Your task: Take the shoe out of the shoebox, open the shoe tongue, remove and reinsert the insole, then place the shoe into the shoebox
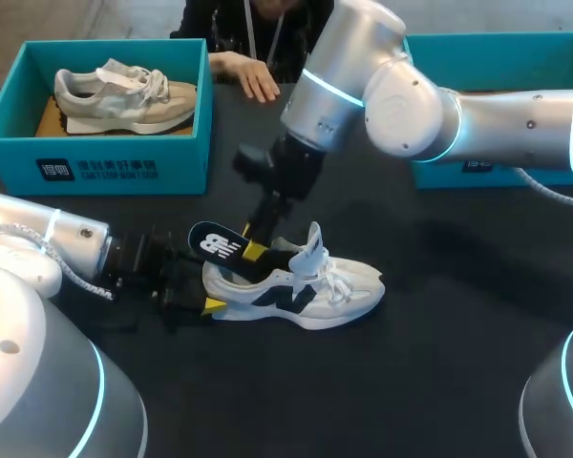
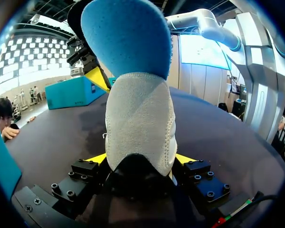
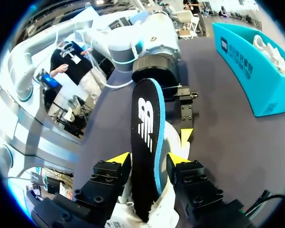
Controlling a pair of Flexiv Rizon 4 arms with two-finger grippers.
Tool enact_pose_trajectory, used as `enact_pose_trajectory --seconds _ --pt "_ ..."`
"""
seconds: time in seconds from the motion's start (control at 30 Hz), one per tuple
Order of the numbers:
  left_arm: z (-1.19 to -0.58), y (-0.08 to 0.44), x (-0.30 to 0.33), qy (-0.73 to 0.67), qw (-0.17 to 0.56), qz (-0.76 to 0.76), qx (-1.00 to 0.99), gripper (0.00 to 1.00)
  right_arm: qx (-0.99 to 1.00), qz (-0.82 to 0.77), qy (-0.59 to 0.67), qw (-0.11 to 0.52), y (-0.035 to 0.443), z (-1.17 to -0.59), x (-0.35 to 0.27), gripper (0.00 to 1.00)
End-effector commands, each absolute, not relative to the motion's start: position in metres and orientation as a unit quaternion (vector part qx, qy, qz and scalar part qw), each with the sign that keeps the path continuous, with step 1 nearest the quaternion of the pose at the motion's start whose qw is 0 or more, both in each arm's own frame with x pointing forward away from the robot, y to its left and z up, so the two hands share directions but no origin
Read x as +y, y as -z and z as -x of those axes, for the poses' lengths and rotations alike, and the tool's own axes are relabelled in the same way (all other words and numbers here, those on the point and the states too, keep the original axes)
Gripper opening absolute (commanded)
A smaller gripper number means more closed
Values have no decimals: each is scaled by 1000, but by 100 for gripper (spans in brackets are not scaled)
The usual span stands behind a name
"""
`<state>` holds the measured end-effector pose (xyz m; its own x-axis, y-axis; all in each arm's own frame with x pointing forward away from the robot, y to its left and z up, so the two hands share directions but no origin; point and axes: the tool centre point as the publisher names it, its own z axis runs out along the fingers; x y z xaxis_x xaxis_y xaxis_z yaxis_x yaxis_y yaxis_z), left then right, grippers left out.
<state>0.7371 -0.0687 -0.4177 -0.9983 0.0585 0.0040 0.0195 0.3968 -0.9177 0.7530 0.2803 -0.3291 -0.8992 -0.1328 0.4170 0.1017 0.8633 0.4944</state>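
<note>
A white shoe (image 1: 310, 291) with navy side marks lies on its sole on the dark table, toe to the right. My left gripper (image 1: 208, 289) is shut on its heel; in the left wrist view the grey heel (image 2: 140, 123) fills the gap between the yellow tips of that gripper (image 2: 140, 159). A black insole (image 1: 220, 242) with a blue underside (image 2: 128, 38) sticks up out of the heel end. My right gripper (image 1: 254, 248) comes down from above, part open, with the insole (image 3: 145, 137) between its fingers but not yet gripped.
A teal shoebox (image 1: 95, 164) at the back left holds a beige shoe (image 1: 124, 93). A second teal box (image 1: 497, 57) stands at the back right behind my right arm. A person's hand (image 1: 258, 84) rests on the table's far edge.
</note>
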Motion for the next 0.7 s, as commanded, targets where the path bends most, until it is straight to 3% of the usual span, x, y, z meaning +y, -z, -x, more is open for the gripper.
enact_pose_trajectory --seconds 0.03,0.3,0.33,0.4,0.43,0.7 --pt "-736 421 -69 -548 16 23 -836 0 -937 -10 261 230 334 -753 285 44" --pt "-736 421 -69 -548 16 23 -836 0 -937 -9 259 234 336 -750 285 30" --pt "-736 421 -69 -548 16 23 -836 0 -937 -9 258 234 336 -750 284 25" --pt "-736 421 -69 -548 16 23 -836 0 -938 -8 258 232 335 -750 283 4" --pt "-736 421 -69 -548 16 23 -836 0 -938 -8 258 230 334 -750 283 0" --pt "-736 421 -69 -548 16 23 -836 0 -938 -15 262 227 325 -753 286 0"
